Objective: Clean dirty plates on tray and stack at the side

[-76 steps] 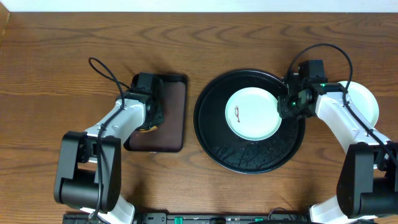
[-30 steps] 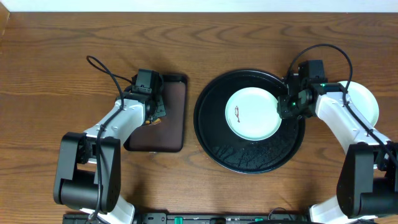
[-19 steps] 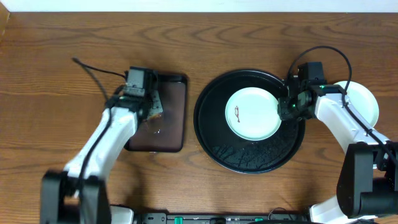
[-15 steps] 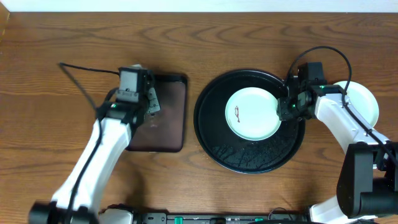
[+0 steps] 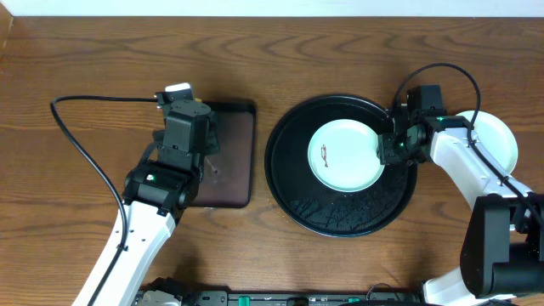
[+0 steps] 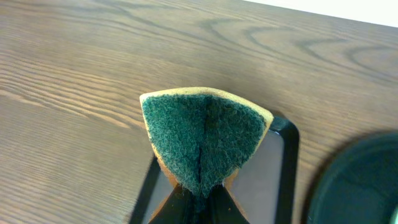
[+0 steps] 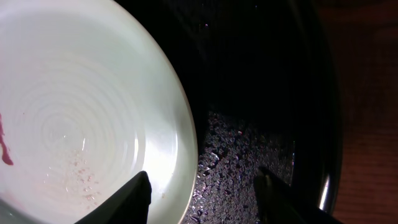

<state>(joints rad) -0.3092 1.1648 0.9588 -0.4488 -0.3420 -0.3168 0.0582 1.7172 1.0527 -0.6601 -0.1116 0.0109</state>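
Observation:
A pale mint-white plate point(image 5: 344, 155) with a small reddish smear point(image 5: 325, 154) lies on the round black tray point(image 5: 340, 217). My right gripper point(image 5: 393, 146) is open at the plate's right edge. In the right wrist view one finger is over the plate's rim point(image 7: 81, 112) and the other over the wet tray floor point(image 7: 249, 143), the gripper point(image 7: 205, 193) empty. My left gripper point(image 6: 200, 190) is shut on a green-faced sponge point(image 6: 202, 137), held above the brown tray. Another pale plate point(image 5: 500, 140) sits on the table at the far right, partly hidden by my right arm.
A small rectangular dark brown tray point(image 5: 231, 161) lies left of the black tray, under my left arm point(image 5: 183, 140). It also shows in the left wrist view point(image 6: 273, 168). The black tray's rim point(image 6: 360, 180) is at that view's right edge. A cable point(image 5: 85, 161) loops over the table's left side.
My left arm has lifted off the brown tray with the sponge and risen, its cable swinging out left. The right gripper and the plate have not moved.

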